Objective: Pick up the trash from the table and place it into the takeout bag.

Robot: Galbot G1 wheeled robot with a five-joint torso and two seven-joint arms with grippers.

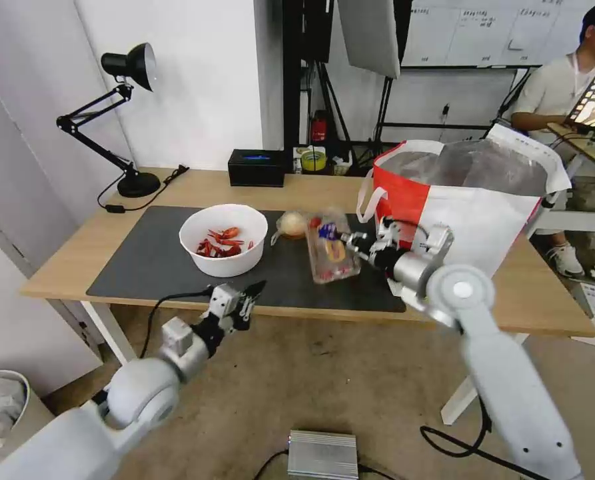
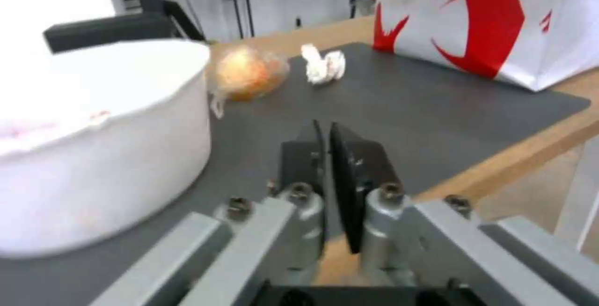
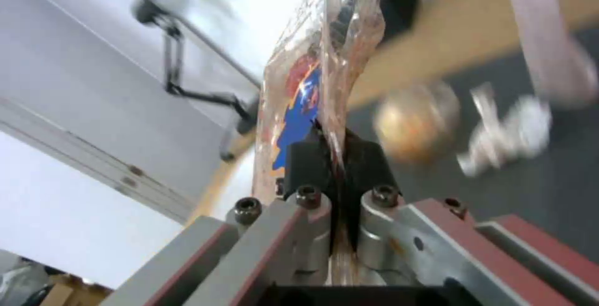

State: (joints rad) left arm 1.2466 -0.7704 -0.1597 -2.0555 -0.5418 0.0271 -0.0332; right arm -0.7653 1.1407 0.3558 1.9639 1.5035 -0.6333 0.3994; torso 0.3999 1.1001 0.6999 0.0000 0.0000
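Observation:
My right gripper (image 1: 346,238) (image 3: 331,142) is shut on the edge of the clear printed plastic bag, which hangs tilted above the dark mat (image 1: 144,263), left of the takeout bag (image 1: 470,200) (image 2: 499,25). The white bowl of red crayfish shells (image 1: 224,240) (image 2: 93,147) stands on the mat. Right of it lie the tan wrapped ball (image 1: 292,225) (image 2: 250,72) (image 3: 418,121) and the crumpled tissue (image 2: 325,65) (image 3: 505,133). My left gripper (image 1: 252,293) (image 2: 325,133) is slightly open and empty, low over the table's (image 1: 177,190) front edge, just in front of the bowl.
A black desk lamp (image 1: 134,67) stands at the back left with its cord on the wood. A black box (image 1: 256,167) sits at the back edge, and a tape roll (image 1: 314,160) is beyond it. A silver box (image 1: 322,455) lies on the floor.

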